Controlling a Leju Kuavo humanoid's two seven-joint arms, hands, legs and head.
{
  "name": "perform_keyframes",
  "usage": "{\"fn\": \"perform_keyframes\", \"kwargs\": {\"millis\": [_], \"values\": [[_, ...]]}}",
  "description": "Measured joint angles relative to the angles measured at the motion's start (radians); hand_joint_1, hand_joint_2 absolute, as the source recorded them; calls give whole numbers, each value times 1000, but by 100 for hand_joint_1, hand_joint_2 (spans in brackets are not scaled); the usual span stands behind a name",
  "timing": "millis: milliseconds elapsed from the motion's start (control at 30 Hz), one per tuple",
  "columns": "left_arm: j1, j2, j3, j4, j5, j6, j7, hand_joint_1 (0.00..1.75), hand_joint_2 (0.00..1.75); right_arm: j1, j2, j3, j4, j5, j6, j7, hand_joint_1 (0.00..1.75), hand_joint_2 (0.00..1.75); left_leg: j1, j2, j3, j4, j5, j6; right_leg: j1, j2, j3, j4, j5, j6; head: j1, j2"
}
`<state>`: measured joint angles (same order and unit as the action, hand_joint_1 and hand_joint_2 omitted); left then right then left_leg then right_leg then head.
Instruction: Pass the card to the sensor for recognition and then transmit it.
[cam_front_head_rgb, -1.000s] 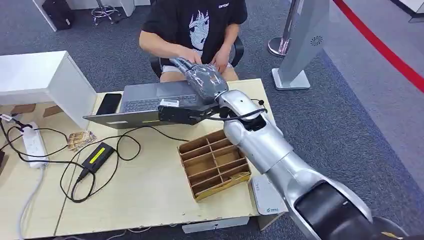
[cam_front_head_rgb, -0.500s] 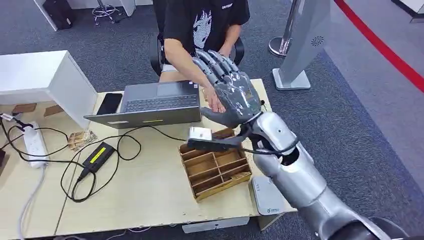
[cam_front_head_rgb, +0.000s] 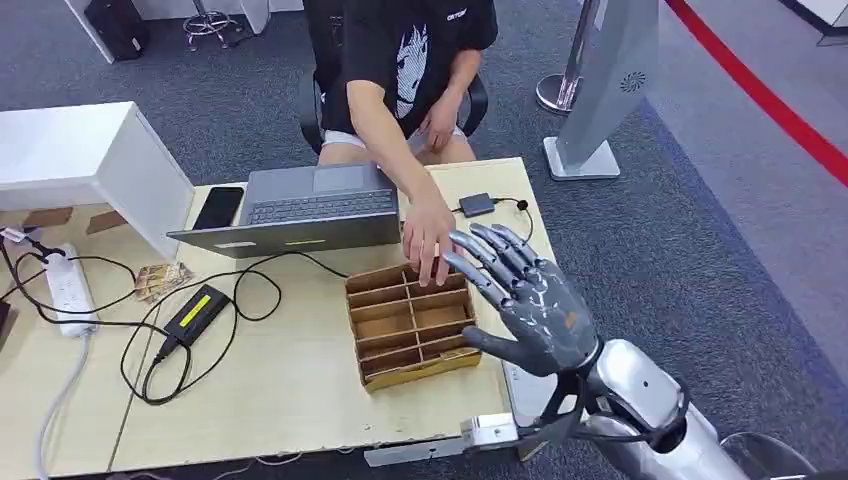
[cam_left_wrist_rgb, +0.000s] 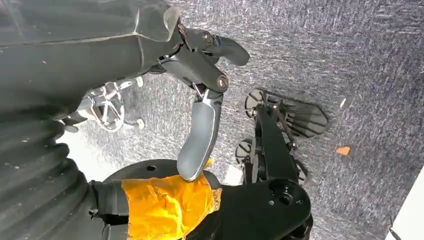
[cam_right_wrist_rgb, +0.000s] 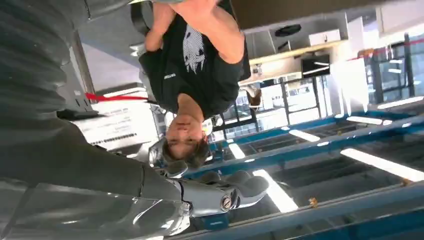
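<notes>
Pulled back to lower right, our right hand hangs empty, fingers spread.
We risk clipping the person's hand over the wooden tray.

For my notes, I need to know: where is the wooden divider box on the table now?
In the head view, the wooden divider box lies on the table, right of middle, below the laptop. A person's hand reaches its far edge and the robot's right hand is beside it.

A: The person is cut off above the shoulders by the far edge in the head view.
B: And the sensor pad at the table's near right corner is half hidden behind the right hand.
</notes>
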<state>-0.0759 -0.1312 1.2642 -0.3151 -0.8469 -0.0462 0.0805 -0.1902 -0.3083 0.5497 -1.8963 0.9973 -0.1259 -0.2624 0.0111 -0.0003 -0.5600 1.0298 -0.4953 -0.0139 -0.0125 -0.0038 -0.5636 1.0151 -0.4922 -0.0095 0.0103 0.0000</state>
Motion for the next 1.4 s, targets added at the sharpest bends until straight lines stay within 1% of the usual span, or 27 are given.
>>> {"fn": "perform_keyframes", "kwargs": {"millis": [167,433,600,700,900,1133,1400], "values": [[-1,-3,2,0,0,0,0,0,175,36,-33,29,9,69,-12,25,0,175,0,0,0,0,0,0,0,0,0,0,0,0,0,0],[-1,-4,2,0,-2,-2,0,0,175,34,-42,73,37,100,-6,40,0,175,0,0,-1,0,0,0,0,0,0,0,0,0,0,0],[-2,-4,2,0,-6,-3,0,0,175,-10,-41,153,85,127,6,64,0,175,0,0,0,0,0,0,0,0,0,0,0,0,0,0],[-3,-4,2,0,-8,-3,0,0,175,-28,-32,192,114,152,5,86,0,175,0,0,-1,0,0,0,0,0,0,1,0,0,0,0],[-4,-4,2,0,-14,-3,0,0,175,-54,-8,252,171,165,4,107,0,175,0,0,-1,0,0,0,0,0,0,1,0,0,0,0],[-4,-3,2,0,-18,-5,0,0,175,-66,15,296,228,167,3,129,0,175,0,0,-1,0,0,0,0,0,0,1,0,0,0,0],[-4,-3,2,0,-23,-5,0,0,175,-66,39,332,327,215,-3,193,0,175,0,0,0,0,0,0,0,0,0,1,0,0,0,0]]}}
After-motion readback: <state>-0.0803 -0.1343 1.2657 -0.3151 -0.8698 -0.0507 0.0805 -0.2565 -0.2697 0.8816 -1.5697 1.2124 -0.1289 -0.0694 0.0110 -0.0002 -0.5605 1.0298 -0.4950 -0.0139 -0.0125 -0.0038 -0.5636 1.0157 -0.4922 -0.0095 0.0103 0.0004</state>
